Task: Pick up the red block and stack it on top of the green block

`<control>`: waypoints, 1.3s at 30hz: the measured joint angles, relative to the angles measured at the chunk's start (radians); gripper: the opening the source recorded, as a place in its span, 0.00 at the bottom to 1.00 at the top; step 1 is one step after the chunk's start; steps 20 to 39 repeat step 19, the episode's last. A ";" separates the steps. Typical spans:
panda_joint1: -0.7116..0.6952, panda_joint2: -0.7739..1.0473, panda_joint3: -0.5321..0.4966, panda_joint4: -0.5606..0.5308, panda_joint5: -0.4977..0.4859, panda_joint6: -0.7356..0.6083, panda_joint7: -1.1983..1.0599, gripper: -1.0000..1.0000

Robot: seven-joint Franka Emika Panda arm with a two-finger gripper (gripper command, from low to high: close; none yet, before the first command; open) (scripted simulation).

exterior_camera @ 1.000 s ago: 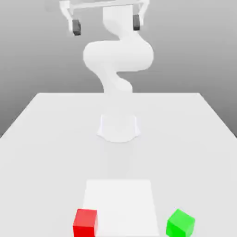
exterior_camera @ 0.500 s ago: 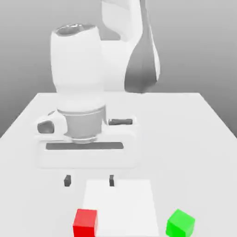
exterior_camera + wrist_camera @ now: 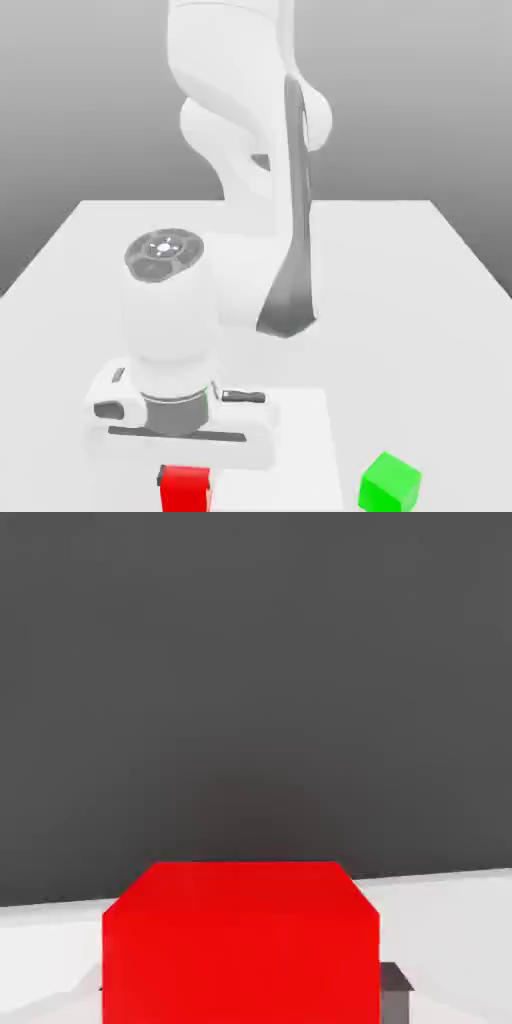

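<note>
the white table point(image 3: 400, 300) is the widest thing here, its far edge running straight across behind the arm and its far corners bare. the white robot arm point(image 3: 245, 100) rises above it and reaches toward the near part of the tabletop, with the hand turned down on the exterior view's left. under and beside the hand lies a pale square point(image 3: 285, 440), its right edge and far right corner in plain sight. the gripper point(image 3: 186, 480) is closed on the red block, a dark pad against each of two opposite sides. the red block point(image 3: 186, 490) sits between those pads at the near left corner of the pale square, overlapping its left edge in the exterior view; i cannot tell whether its underside touches anything. in the hand view its bright face lies right beside a dark pad point(image 3: 395, 1002). the green block point(image 3: 390, 485) stands just outside the square's near right corner, turned at an angle, well apart from the red one.
</note>
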 joint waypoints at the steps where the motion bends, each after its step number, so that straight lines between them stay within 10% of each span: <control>1: 0.006 -0.030 -0.008 -0.005 -0.011 -0.025 0.008 0.00; 15: 0.223 -0.096 0.212 0.020 -0.185 -0.113 -0.270 0.00; 16: 0.228 -0.065 0.210 0.022 -0.193 -0.084 -0.268 1.00; 39: 0.228 -0.065 0.210 0.022 -0.193 -0.084 -0.268 1.00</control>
